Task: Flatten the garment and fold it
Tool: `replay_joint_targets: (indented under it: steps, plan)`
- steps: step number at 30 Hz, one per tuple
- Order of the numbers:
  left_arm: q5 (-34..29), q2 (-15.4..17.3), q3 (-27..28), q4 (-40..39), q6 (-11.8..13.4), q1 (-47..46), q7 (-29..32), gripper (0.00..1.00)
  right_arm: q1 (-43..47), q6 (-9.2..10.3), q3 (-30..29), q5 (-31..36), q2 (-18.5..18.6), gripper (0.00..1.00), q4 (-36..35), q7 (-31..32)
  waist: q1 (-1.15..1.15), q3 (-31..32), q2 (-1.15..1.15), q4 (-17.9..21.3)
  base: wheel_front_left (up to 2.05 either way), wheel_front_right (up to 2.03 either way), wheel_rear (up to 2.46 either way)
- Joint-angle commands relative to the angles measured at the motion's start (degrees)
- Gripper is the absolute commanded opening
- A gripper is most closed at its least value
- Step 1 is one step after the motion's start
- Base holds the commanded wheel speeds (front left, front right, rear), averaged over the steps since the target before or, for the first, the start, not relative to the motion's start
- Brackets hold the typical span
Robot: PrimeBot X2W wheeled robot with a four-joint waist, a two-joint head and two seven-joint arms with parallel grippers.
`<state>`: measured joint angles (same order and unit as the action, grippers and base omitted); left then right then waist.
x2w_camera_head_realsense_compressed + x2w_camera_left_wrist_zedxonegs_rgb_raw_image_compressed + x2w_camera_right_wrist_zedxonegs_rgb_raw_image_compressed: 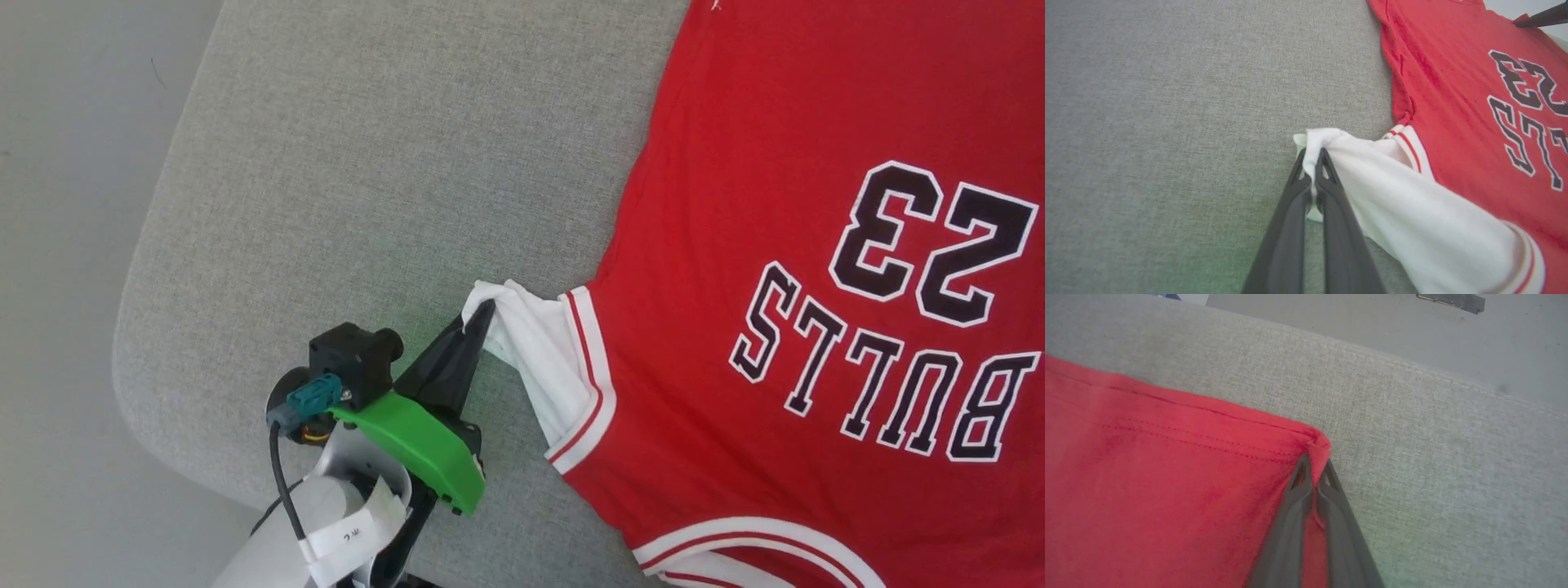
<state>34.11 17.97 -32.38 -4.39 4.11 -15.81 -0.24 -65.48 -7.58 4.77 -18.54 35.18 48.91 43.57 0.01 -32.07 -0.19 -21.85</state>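
The garment (784,163), a red jersey with black "BULLS 23" print facing up, lies spread on the grey cushion (367,163). Its white sleeve (539,343) with red-striped trim is stretched out to the left. My left gripper (483,314) is shut on the tip of that sleeve; in the left wrist view the white sleeve (1412,212) bunches between the closed fingers of the left gripper (1312,157). In the right wrist view my right gripper (1314,461) is shut on a red hem corner of the garment (1167,477).
The cushion's rounded edge (135,327) runs down the left, with pale floor (65,245) beyond it. In the right wrist view, floor (1412,326) lies past the cushion's far seam, with a dark flat object (1453,300) on it. A dark finger (1541,18) shows in the left wrist view's top right corner.
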Motion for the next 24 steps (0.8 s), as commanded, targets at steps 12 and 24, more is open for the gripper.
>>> replay_joint_targets:
  steps: [12, 24]
  plan:
    - [1.64, 0.97, 0.7, 3.24, 0.62, 0.79, 0.57, 0.0, 10.67, 0.09, 6.48, -5.8, -0.32, 0.0, 1.61, -1.47, -0.01, 10.14, 0.19, 5.27, 0.0, 0.0, 0.0]
    - [4.06, 2.63, 1.64, 5.96, 1.52, 5.13, 1.21, 0.0, 28.75, 0.09, 8.41, -15.75, 0.19, 0.0, -4.03, -1.77, -0.01, 20.26, 0.19, 11.49, 0.0, 0.0, 0.0]
